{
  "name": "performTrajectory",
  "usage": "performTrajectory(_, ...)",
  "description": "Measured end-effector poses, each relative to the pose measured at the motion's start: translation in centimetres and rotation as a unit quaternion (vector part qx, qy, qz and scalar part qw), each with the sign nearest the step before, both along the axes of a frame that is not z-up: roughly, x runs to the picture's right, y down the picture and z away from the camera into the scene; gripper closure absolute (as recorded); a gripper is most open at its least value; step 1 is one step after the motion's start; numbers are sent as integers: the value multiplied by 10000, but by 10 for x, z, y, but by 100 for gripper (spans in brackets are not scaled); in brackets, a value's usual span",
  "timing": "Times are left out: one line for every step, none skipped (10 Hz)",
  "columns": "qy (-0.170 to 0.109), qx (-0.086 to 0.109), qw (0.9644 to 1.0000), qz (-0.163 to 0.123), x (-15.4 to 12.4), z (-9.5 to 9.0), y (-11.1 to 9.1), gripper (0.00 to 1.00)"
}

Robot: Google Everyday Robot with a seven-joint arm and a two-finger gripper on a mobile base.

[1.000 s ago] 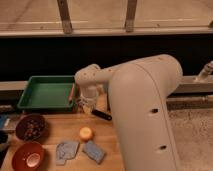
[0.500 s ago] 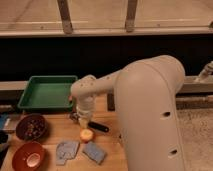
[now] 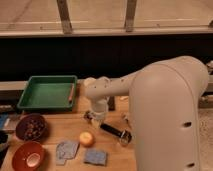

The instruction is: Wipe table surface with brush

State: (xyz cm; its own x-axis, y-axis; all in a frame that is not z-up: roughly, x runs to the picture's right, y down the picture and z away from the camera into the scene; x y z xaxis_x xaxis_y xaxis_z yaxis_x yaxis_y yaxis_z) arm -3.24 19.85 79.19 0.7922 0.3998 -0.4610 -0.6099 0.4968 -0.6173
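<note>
The brush (image 3: 116, 131) is held in my gripper above the table, its slim black handle slanting down to the right beside the orange fruit (image 3: 86, 138). My gripper (image 3: 94, 116) hangs under the white wrist, low over the wood, at the handle's left end. It stands behind the orange. The large white arm (image 3: 165, 110) covers the right part of the table.
A green plastic tray (image 3: 30, 103) sits at the back left. A dark bowl of brown pieces (image 3: 31, 127) and a red bowl (image 3: 28, 155) stand at the left. Two flat blue-grey pads (image 3: 66, 149) (image 3: 95, 157) lie near the front edge.
The wrist and gripper have come forward from beside the tray's right edge to just behind the orange. The brush has moved with them; the other objects have stayed put.
</note>
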Motion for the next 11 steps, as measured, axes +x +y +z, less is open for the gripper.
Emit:
performTrajectory(101, 9, 9999, -24, 3, 6, -7, 100)
performTrajectory(213, 23, 9997, -71, 4, 16, -18, 100)
performTrajectory(293, 55, 9995, -105, 1, 25, -31, 100)
performTrajectory(318, 68, 9994, -110, 2, 34, -43, 100)
performTrajectory(316, 80, 9994, -85, 3, 42, -54, 100)
performTrajectory(320, 98, 9994, -74, 5, 52, -68, 100)
performTrajectory(225, 110, 9996, -115, -3, 57, -75, 100)
performTrajectory(132, 129, 9997, -141, -9, 58, -79, 100)
performTrajectory(17, 167, 9996, -212, -14, 56, -81, 100)
performTrajectory(-79, 220, 9993, -289, -21, 50, -80, 100)
performTrajectory(-244, 262, 9985, -415, -35, 38, -72, 100)
